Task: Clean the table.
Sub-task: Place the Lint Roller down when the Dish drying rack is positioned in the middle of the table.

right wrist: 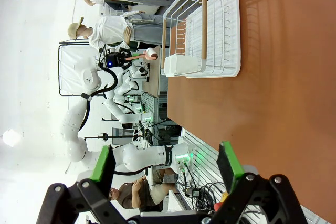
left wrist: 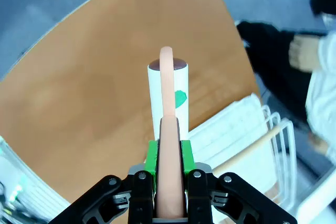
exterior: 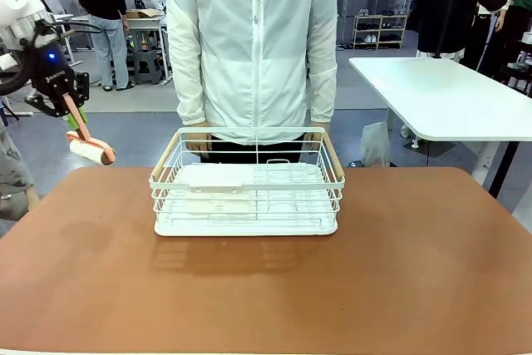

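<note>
table (exterior: 399,272): bare near edge | wire basket (exterior: 248,182): 12 o'clock, white tray inside | left hand (left wrist: 169,182): clamped on lint roller (exterior: 91,150), 10 o'clock off corner | right hand (right wrist: 167,169): apart

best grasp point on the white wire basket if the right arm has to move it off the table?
Probably a wooden handle bar on the white wire basket, taken from above: each runs along a short end's top rim, straight and thin enough for the open right gripper. The right-end bar is nearest that arm. The person's hands rest at the far rim, so stay clear.
</note>
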